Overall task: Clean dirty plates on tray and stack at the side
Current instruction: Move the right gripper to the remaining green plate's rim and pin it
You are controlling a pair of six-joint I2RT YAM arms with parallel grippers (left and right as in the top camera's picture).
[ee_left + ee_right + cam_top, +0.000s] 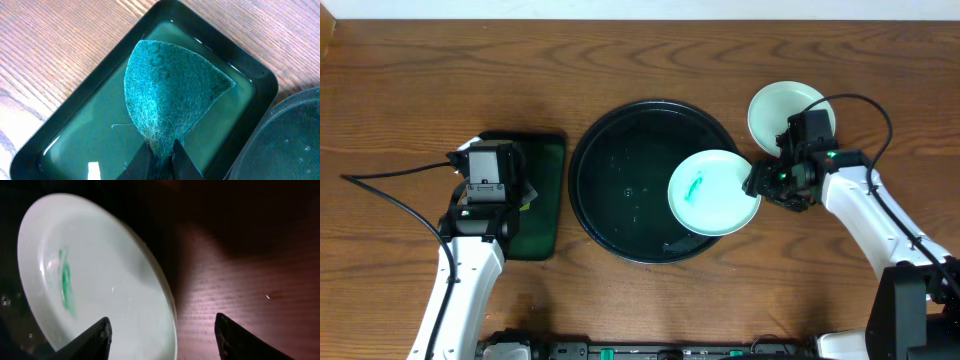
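1. the small round pale mint plate with a green smear (715, 195) sits at 3 o'clock on the large round glossy black tray (620, 150). its outer edge hangs over the tray rim, so that edge is reachable from the side.
2. the right gripper (162, 332) is at the plate's 3 o'clock edge with its fingers spread. one finger is over the plate and one over the wooden table (400, 80), so it brackets the rim without clamping it. my guess is it's lined up to grab and steady the plate for wiping.
3. the green smear (695, 187) is left of plate centre, facing up and unobstructed.
4. the left gripper (162, 145) is pinched on the narrow end of a green fibrous scouring pad (170, 90), and the broad end fans out free as the wiping face.
5. the pad hangs over the small rectangular black tray with a green inside (260, 80), at 9 o'clock of the round tray. this tray looks to hold liquid, probably for wetting the pad.
6. a second pale mint plate (775, 110) lies on the table at 2 o'clock, off the round tray. no smear is visible on it, so it's likely the start of the stack.
7. i can't see a third plate.
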